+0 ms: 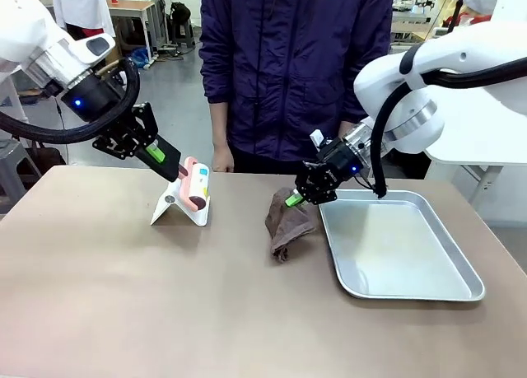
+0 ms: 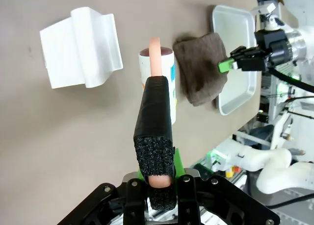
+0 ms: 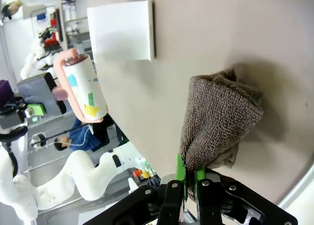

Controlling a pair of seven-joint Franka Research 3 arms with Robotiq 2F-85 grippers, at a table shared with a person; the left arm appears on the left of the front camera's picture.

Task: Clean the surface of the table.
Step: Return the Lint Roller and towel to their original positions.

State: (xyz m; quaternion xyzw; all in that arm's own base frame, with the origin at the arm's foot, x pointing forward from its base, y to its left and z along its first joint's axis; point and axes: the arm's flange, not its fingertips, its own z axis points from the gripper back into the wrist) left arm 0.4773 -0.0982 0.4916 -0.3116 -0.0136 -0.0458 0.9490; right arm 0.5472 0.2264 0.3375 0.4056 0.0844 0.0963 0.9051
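Observation:
The brownish-tan table has a crumpled brown cloth above it near its middle. My right gripper is shut on the cloth's upper edge, and the rest of the cloth hangs down from it. The right wrist view shows the cloth pinched between the green pads of that gripper. My left gripper is shut on the black-wrapped handle of a pink-framed lint roller, held just above a white stand. From the left wrist, the roller points away from the gripper.
A shiny silver tray lies right of the cloth, under my right arm. A person in a dark jacket stands at the far edge. The table's near half is bare.

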